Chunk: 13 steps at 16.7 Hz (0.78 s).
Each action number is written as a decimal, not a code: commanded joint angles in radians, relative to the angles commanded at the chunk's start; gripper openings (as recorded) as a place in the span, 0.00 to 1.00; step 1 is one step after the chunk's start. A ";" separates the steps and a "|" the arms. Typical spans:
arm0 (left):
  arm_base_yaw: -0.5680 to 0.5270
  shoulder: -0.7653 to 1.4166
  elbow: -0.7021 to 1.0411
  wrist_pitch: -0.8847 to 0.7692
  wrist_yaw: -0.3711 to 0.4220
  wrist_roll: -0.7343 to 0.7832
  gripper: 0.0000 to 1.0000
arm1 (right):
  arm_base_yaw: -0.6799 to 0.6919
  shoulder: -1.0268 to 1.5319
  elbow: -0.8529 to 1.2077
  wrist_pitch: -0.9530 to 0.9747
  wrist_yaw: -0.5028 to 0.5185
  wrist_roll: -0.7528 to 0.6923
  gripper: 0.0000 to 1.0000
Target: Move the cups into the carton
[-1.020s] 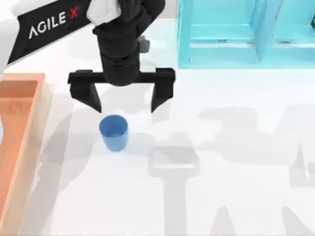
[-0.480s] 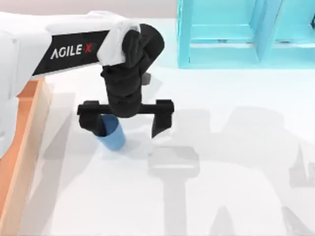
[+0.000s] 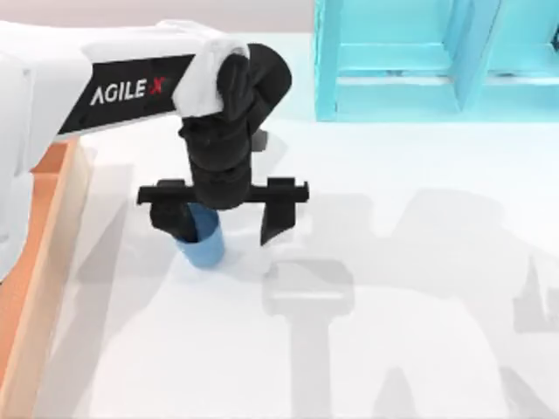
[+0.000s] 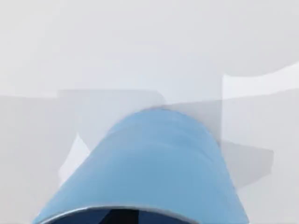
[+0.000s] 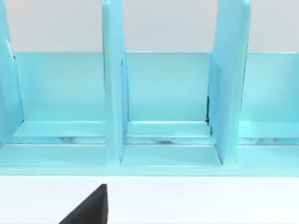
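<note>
The plain blue cup (image 3: 204,247) stands upright on the white table, a little right of the carton (image 3: 63,205), whose orange-brown rim runs along the left edge. My left gripper (image 3: 223,225) hangs low over the cup and is open wide. One finger (image 3: 172,223) covers the cup's top left rim, while the other finger (image 3: 274,218) stands well clear to the cup's right. The left wrist view has the blue cup (image 4: 154,163) very close, its rim at the picture's edge. My right gripper (image 5: 91,209) is a dark tip facing the turquoise frame.
A turquoise frame structure (image 3: 410,65) with upright dividers stands at the back right of the table and appears again as the turquoise frame (image 5: 163,107) in the right wrist view. Arm shadows fall across the white tabletop (image 3: 419,288).
My left gripper came forward and down from behind the blue cup until it straddled the cup's rim. Since half a second ago its right finger has drawn slightly inward. The cup has shifted slightly to the right.
</note>
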 joint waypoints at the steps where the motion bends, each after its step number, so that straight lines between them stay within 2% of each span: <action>1: 0.000 0.000 0.000 0.000 0.000 0.000 0.55 | 0.000 0.000 0.000 0.000 0.000 0.000 1.00; 8: 0.000 0.000 0.000 0.000 0.000 0.000 0.02 | 0.000 0.000 0.000 0.000 0.000 0.000 1.00; 13: 0.000 0.000 0.000 0.000 0.000 0.000 0.00 | 0.000 0.000 0.000 0.000 0.000 0.000 1.00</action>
